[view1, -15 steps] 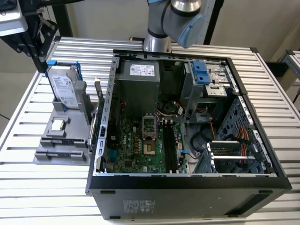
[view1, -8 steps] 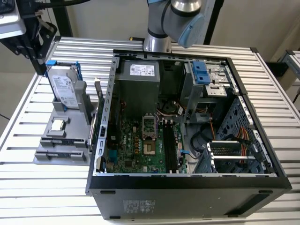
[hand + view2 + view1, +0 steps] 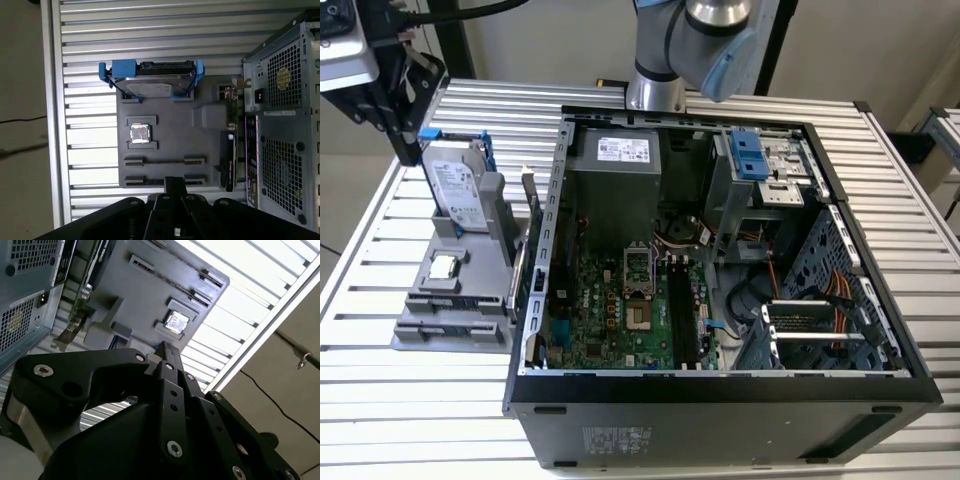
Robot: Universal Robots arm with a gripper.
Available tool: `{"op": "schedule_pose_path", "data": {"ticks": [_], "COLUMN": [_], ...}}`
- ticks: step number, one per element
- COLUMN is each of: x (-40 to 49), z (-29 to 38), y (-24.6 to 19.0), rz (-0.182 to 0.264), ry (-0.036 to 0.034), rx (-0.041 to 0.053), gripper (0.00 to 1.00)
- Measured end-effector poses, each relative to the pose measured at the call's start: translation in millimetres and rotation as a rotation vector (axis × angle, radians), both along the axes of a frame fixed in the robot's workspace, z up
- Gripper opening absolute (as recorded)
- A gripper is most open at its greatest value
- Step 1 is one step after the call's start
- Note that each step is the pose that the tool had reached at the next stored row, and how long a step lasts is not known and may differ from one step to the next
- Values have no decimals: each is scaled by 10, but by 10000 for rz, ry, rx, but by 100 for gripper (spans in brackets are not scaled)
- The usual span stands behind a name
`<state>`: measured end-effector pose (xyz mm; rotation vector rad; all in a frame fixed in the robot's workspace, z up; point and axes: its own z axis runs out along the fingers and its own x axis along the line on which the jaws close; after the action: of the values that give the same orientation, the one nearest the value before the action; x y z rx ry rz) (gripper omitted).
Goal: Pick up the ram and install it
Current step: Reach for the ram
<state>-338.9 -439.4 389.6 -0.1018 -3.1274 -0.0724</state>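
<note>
My gripper (image 3: pixel 408 135) hangs high at the exterior view's left, above the back end of a grey parts fixture (image 3: pixel 420 335). Its fingertips (image 3: pixel 175 184) are pressed together in both wrist views, with nothing showing between them; the gripper (image 3: pixel 167 351) is shut. The ram is hidden or out of view. Two long grooved holders (image 3: pixel 165 161) on the fixture lie below the gripper. Inside the open computer case (image 3: pixel 720 385), long dark memory slots (image 3: pixel 680 305) run beside the processor socket on the green motherboard (image 3: pixel 600 310). I cannot tell whether a stick sits in them.
The fixture also carries a silver hard drive in a blue bracket (image 3: pixel 152 82), a square processor chip (image 3: pixel 140 134) and a dark card on edge (image 3: pixel 227 160) near the case wall. The ribbed metal table (image 3: pixel 410 420) spreads around them. The arm's base (image 3: pixel 665 60) stands behind the case.
</note>
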Motion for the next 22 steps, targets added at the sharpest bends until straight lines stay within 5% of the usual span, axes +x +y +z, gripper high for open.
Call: {"op": "schedule_pose_path", "data": {"ticks": [10, 22], "x": [26, 36], "z": [-1, -2], "y": [-182, -294], "rz": [0, 2], "ry": [43, 69], "rx": [-1, 0], "gripper": [0, 0]}}
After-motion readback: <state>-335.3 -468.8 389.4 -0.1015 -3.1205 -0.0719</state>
